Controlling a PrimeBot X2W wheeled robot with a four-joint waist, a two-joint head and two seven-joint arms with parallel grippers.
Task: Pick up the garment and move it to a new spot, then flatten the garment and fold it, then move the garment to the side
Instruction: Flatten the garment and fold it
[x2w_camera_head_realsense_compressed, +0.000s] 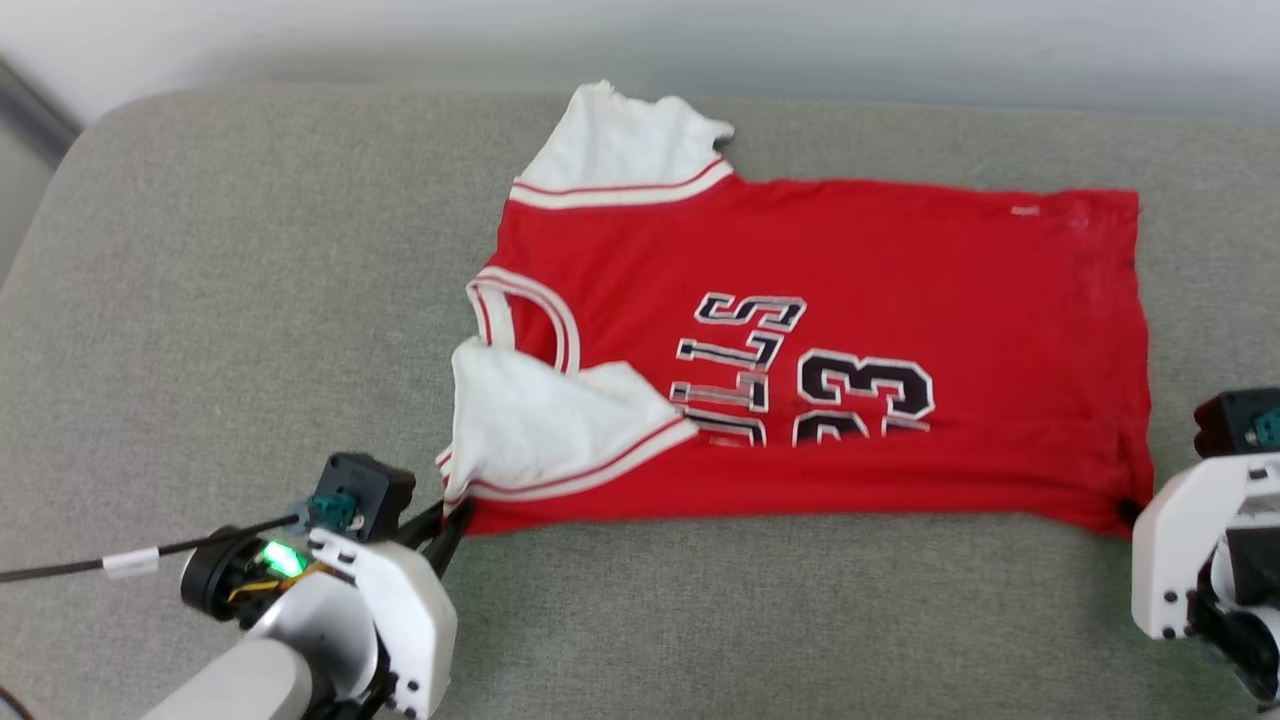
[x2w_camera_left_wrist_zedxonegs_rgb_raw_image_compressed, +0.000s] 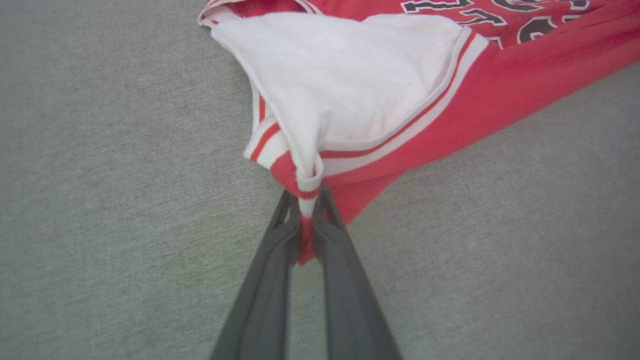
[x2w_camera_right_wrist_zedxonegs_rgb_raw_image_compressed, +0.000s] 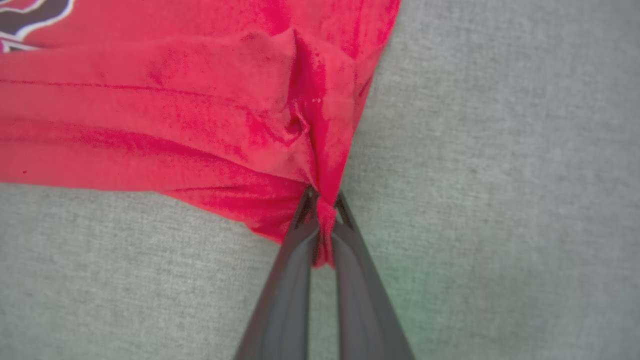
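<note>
Nearest, the left gripper (x2w_camera_left_wrist_zedxonegs_rgb_raw_image_compressed: 307, 200) is clenched on the striped cuff at the garment's (x2w_camera_head_realsense_compressed: 850, 260) near collar-end corner. The right gripper (x2w_camera_right_wrist_zedxonegs_rgb_raw_image_compressed: 320, 200) is pinched on bunched red cloth at its near hem-end corner. The garment lies spread sideways, the grey cushion (x2w_camera_head_realsense_compressed: 250, 300) beneath it, its near sleeve (x2w_camera_head_realsense_compressed: 540, 420) lapped over the chest, the lettering (x2w_camera_head_realsense_compressed: 745, 350) partly covered, the far sleeve (x2w_camera_head_realsense_compressed: 625, 140) flat. Moving and flattening look done; folding seems barely begun, and the shift aside is not yet made
</note>
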